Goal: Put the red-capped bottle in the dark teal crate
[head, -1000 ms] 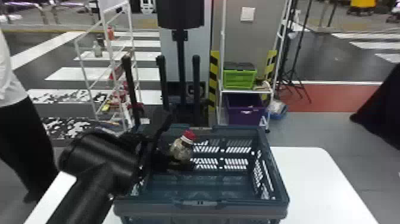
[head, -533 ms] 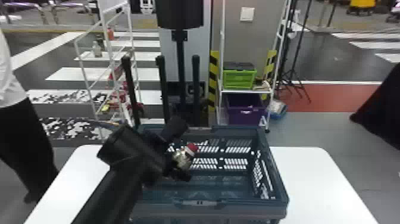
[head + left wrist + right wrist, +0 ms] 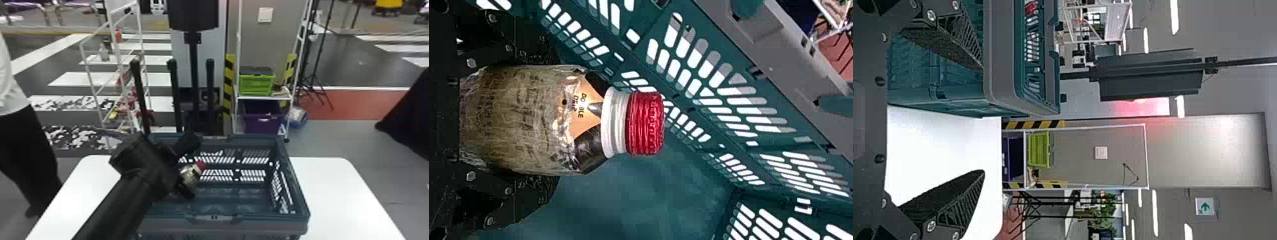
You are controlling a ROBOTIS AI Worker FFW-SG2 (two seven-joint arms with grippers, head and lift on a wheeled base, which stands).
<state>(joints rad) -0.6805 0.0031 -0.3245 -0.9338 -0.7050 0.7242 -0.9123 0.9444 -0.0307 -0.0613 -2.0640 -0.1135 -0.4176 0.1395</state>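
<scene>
Since the earlier frames, the left gripper (image 3: 554, 120) has gone lower in the head view, and the bottle (image 3: 519, 120), more upright one second ago, now leans with its red cap (image 3: 645, 122) toward the crate's far right side. We see the fingers of this gripper clamped on the two sides of the bottle, which is within the rim of the crate (image 3: 261, 219), not let go yet. The right gripper (image 3: 983, 120) is beside the crate, over the table (image 3: 335, 198), with its fingers wide apart.

In our judgement, the main danger is a release too early: if the bottle is still above the crate floor (image 3: 649, 205), it could drop, strike with one edge because of the lean, and roll. Also, we should be careful that the arm or a finger does not catch the near side wall and push the crate on the table. If the fingers part too little, the bottle could come up again with them.

About writing: the bottle carries a label with an orange patch (image 3: 588, 119) and dark print, which we leave unread. A white sign (image 3: 1205, 206) behind shows a green arrow.
</scene>
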